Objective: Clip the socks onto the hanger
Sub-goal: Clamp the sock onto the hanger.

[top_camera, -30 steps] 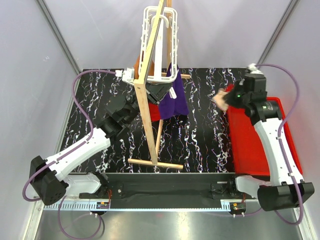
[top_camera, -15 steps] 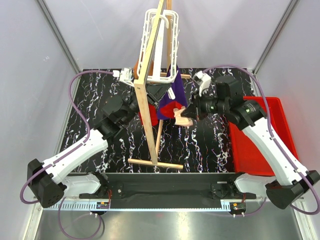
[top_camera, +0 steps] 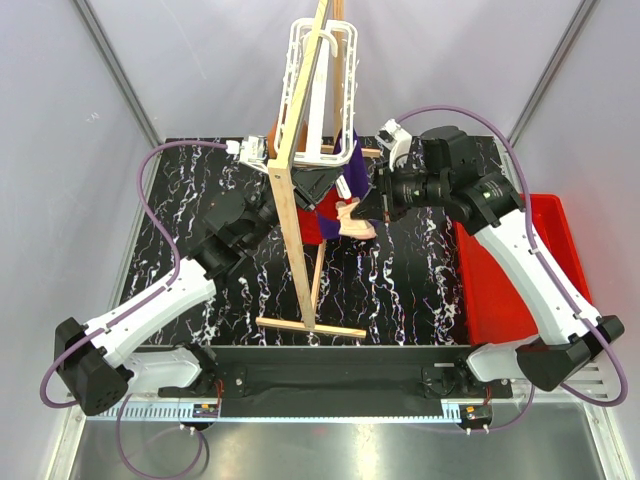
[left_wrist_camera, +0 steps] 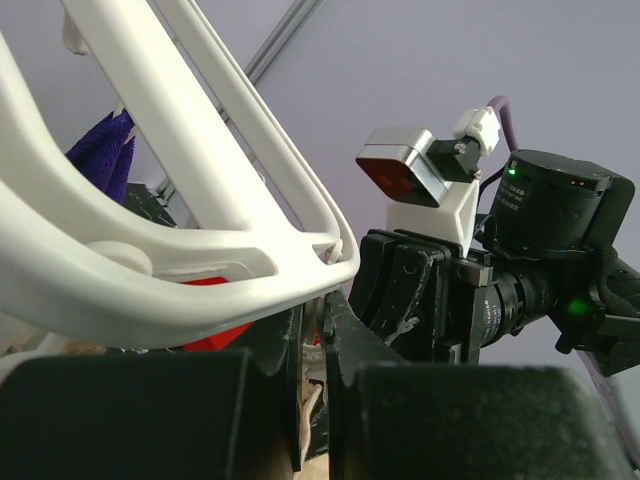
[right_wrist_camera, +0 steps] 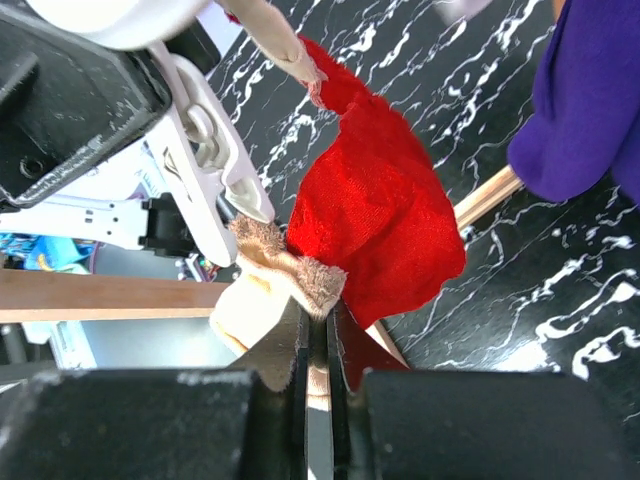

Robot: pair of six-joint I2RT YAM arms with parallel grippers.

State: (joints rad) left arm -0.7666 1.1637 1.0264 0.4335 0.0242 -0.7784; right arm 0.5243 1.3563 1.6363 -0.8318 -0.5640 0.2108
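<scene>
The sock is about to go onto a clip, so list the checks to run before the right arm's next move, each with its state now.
1. The sock gripped by the right tool: ok, its beige cuff is pinched between the fingers.
2. The cuff brought to a clip of the hanger: ok, the cuff edge sits just under the clip's tip.
3. The cuff inside the clip: not ok, it looks to lie outside.
4. The clip held open: cannot tell.
5. The left tool steadying the hanger: cannot tell; its fingers are nearly together at the frame's corner and the contact is hidden.
6. The purple cloth away from this clip: ok.
</scene>
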